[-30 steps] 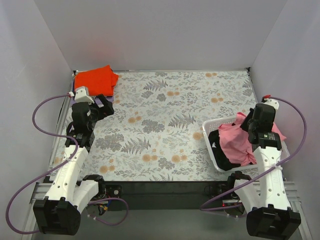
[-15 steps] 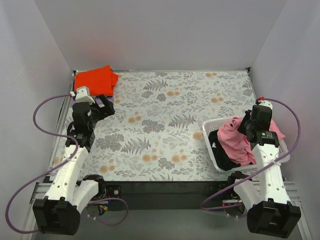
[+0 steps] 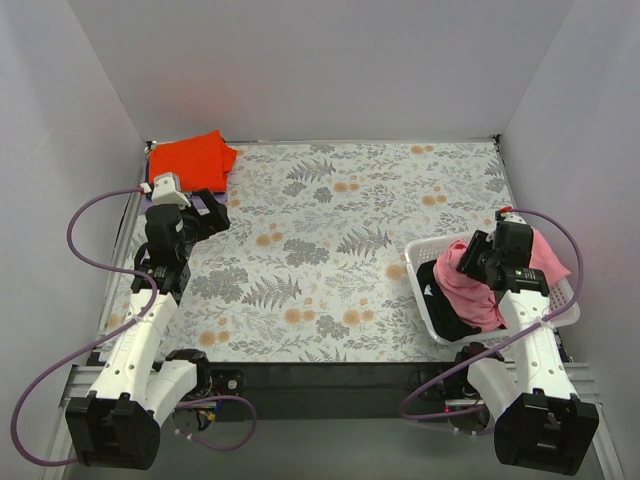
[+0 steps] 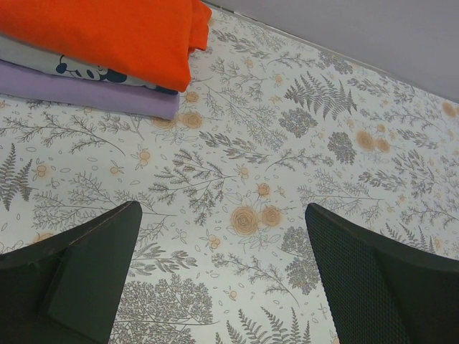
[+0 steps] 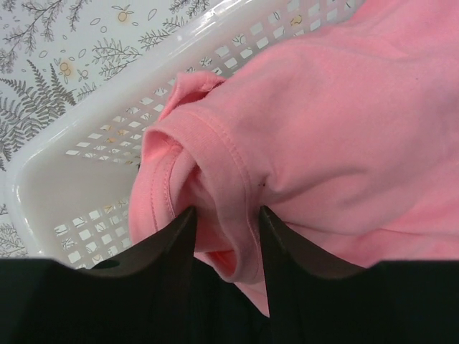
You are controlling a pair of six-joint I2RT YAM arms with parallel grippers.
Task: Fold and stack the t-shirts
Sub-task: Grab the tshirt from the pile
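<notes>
1. Looking down from the top view: the right gripper (image 3: pixel 472 256) has dropped lower and shifted left over the last second. It now sits down in the basket (image 3: pixel 417 285) at the table's (image 3: pixel 330 230) right edge, on the pink shirt (image 3: pixel 478 292). That shirt lies bunched in the basket over a black garment (image 3: pixel 440 308), and more of it shows to the right of the arm than before. The left gripper (image 3: pixel 208 216) has not moved; it hangs over the table's left side, near the orange shirt (image 3: pixel 190 158), which stays folded in the far left corner.
2. Left wrist view: the left gripper (image 4: pixel 222 211) is spread wide and holds nothing, with only patterned table between its fingers (image 4: pixel 93 265). Ahead of it the orange shirt (image 4: pixel 107 29) tops a folded stack, above a pale printed shirt (image 4: pixel 43 57) and a purple shirt (image 4: pixel 86 89).
3. Right wrist view: the right gripper (image 5: pixel 226 215) is part-way open, astride a hemmed fold of the pink shirt (image 5: pixel 344 122). The cloth fills the gap and touches both fingers (image 5: pixel 168 247), but looks loose, not pinched. The basket's mesh wall (image 5: pixel 93 122) lies behind it.
</notes>
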